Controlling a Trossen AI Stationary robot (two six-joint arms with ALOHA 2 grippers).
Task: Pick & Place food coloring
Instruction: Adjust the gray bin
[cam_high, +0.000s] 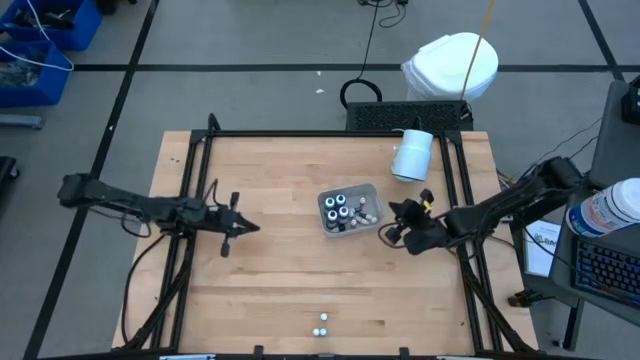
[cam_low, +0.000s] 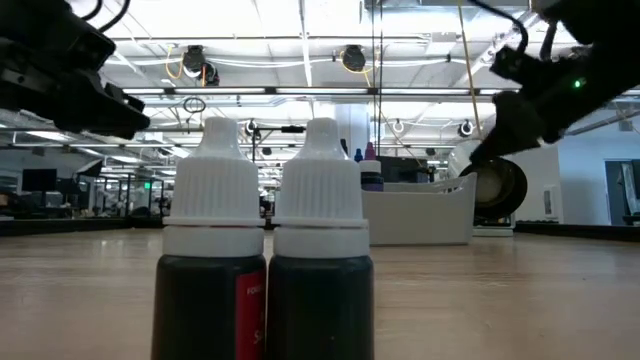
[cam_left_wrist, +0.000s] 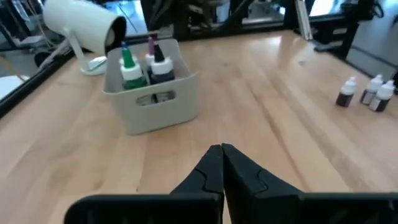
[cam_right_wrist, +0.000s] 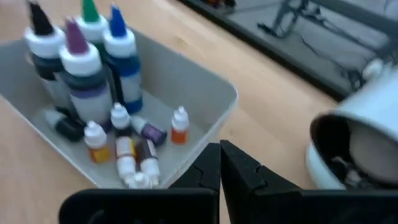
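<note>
Hovering shut right pincer (cam_high: 388, 234), beside tray (cam_high: 372, 190)

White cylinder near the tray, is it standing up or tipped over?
Standing up: the white cylinder is held sideways on its upright stand, open end facing the grey tray.

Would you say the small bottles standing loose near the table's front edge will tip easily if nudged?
Probably. The small bottles look tall over narrow bases, so a high push may topple them. Being round, they would likely roll. Their ribbed white caps may grip better than the smooth bodies.
</note>
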